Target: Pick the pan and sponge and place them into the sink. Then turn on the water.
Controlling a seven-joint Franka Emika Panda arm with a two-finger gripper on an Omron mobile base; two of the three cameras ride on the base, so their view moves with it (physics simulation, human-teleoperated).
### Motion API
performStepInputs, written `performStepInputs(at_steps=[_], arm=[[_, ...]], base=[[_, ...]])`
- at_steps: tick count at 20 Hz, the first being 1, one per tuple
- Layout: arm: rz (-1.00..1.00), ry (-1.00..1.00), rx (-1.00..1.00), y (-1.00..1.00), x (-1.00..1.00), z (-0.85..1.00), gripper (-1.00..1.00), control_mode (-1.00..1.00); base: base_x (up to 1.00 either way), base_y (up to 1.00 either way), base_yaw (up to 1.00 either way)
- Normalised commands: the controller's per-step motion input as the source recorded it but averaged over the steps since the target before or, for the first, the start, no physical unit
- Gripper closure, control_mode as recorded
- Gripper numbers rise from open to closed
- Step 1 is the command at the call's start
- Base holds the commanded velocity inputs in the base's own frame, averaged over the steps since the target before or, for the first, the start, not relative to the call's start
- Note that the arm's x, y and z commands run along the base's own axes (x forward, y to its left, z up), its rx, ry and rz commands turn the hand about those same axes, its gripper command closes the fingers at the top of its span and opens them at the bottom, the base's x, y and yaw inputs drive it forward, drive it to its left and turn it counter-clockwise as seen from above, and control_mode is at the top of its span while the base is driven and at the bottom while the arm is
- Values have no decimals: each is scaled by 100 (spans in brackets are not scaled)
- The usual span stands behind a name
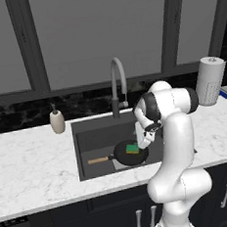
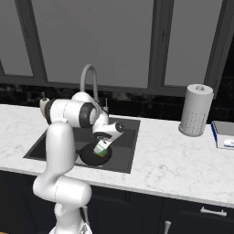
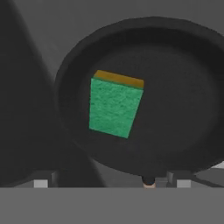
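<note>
Above the fingers [image 3: 40, 183], sponge [image 3: 114, 105] (green-topped), inside pan [image 3: 175, 100]

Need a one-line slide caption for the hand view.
Green-topped yellow sponge lying inside round black frying pan, seen from above the dark grey sink.

I'm working in a kitchen: white marble counter [image 1: 31, 162] holding a dark sink [image 1: 90, 132], gooseneck faucet [image 1: 117, 83] behind it, soap dispenser [image 1: 57, 121] left, paper towel roll [image 2: 195, 109] right, dark cabinets [image 2: 183, 215] below, windows [image 1: 98, 33] far.
</note>
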Motion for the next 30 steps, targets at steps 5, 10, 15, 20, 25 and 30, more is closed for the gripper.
performStepInputs(at_steps=[5,10,15,20,25,30], arm=[[-18,-13,9,-18,-30,58,-100,-100],[-30,-10,21,-16,-31,42,-100,-100],[-23,-19,26,-5,-25,43,-100,-100],[-15,-20,18,0,-25,64,-100,-100],[-4,-2,25,-5,-28,69,-100,-100],[0,0,25,-10,-15,63,-100,-100]], base=[[0,0,0],[0,0,0],[0,0,0],[0,0,0],[0,0,0],[0,0,0]])
